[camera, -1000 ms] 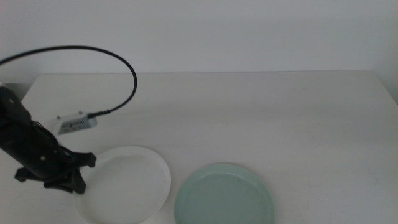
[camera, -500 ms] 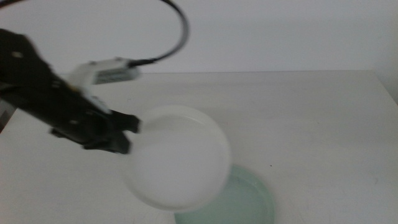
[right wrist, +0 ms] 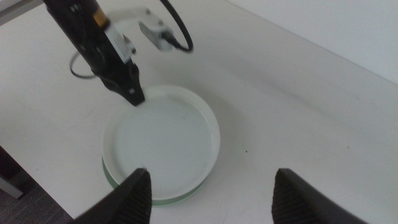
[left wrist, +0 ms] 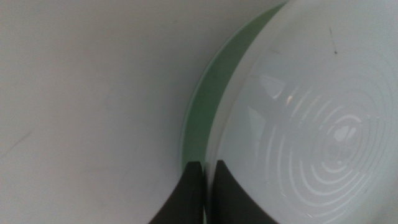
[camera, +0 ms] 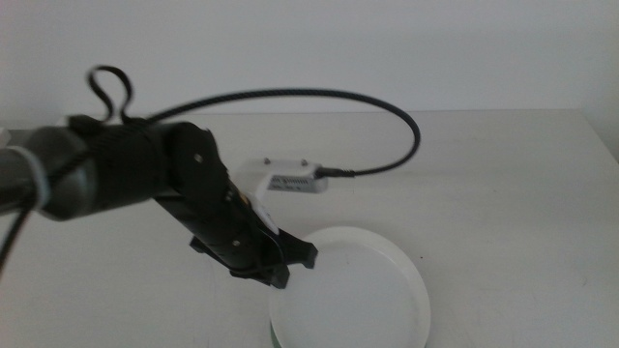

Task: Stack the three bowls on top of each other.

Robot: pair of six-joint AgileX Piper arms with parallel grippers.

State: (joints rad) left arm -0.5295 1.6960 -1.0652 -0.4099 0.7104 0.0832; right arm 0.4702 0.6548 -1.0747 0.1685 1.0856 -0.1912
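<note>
The white bowl (camera: 353, 290) is over the pale mint green bowl (right wrist: 115, 180), slightly offset; only a thin green edge (left wrist: 205, 106) shows beside the white bowl (left wrist: 311, 124). I cannot tell whether the white bowl rests on it or hangs just above. My left gripper (camera: 290, 263) is shut on the white bowl's back-left rim, its jaws pinching the rim in the left wrist view (left wrist: 204, 186). It also shows in the right wrist view (right wrist: 134, 96). My right gripper (right wrist: 211, 174) is open, high above the table and off the middle view. The grey bowl is out of view.
The left arm's black cable (camera: 387, 106) loops over the table's middle toward the back. The table's front edge (right wrist: 56, 199) runs close to the stacked bowls. A white wall (camera: 387, 48) stands behind the table.
My left gripper has carried the white bowl from the left, up and rightward, and brought it down over the mint green bowl, which is now almost covered.
</note>
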